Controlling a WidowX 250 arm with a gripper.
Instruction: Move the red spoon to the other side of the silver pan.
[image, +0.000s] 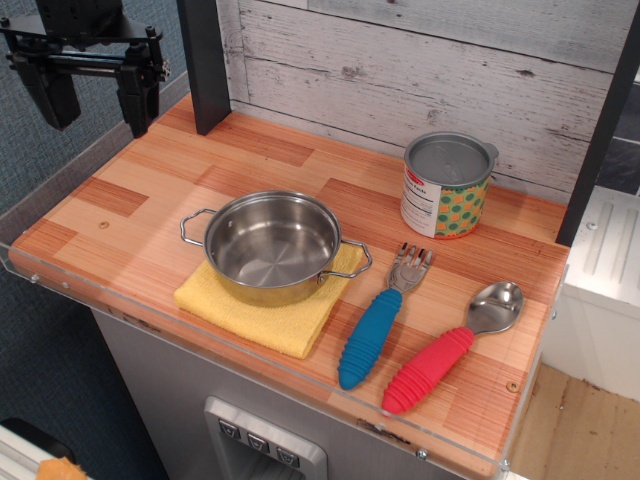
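The red spoon (455, 345) lies flat on the wooden counter at the front right, its silver bowl pointing back right and its ribbed red handle toward the front edge. The silver pan (272, 246) stands left of centre on a yellow cloth (262, 309), empty, with a wire loop handle on each side. My gripper (97, 92) hangs high over the counter's far left corner, well away from spoon and pan. Its two black fingers are spread apart with nothing between them.
A blue-handled fork (381, 318) lies between the pan and the spoon, parallel to the spoon. A printed tin can (446, 186) stands at the back right. A dark post (205, 65) rises at the back left. A clear lip (300, 365) edges the counter's front.
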